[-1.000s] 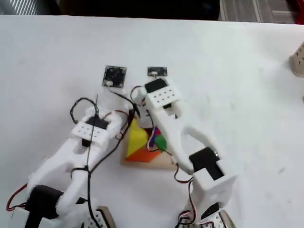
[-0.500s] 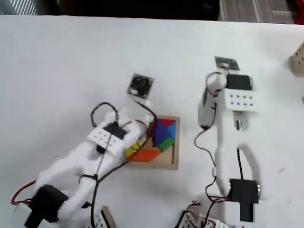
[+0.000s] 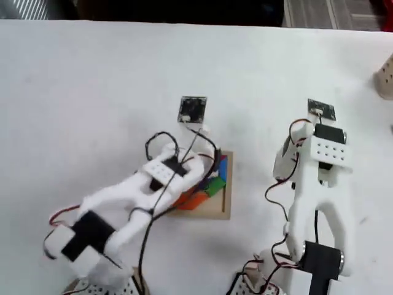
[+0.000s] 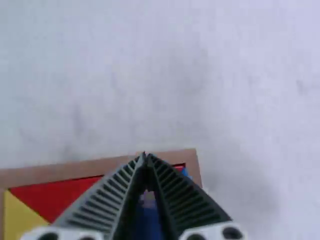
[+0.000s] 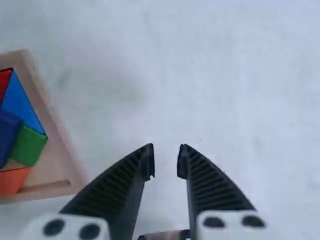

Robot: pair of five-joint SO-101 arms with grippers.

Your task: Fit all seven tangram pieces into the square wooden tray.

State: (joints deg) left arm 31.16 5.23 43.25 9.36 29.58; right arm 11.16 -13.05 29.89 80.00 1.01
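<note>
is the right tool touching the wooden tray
Apart. The right wrist view shows the right tool over bare table, with a plain strip of white surface between it and the wooden tray.

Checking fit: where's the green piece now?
High view: the green piece lies in the wooden tray by its right edge, between a blue piece and an orange piece.

Closed pincer (image 4: 145,160) over wooden tray (image 4: 60,169)

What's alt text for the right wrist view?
The right gripper hangs slightly open just above the white table. Beside it lies a corner of the wooden tray, with red, blue, green and orange pieces in it.
</note>
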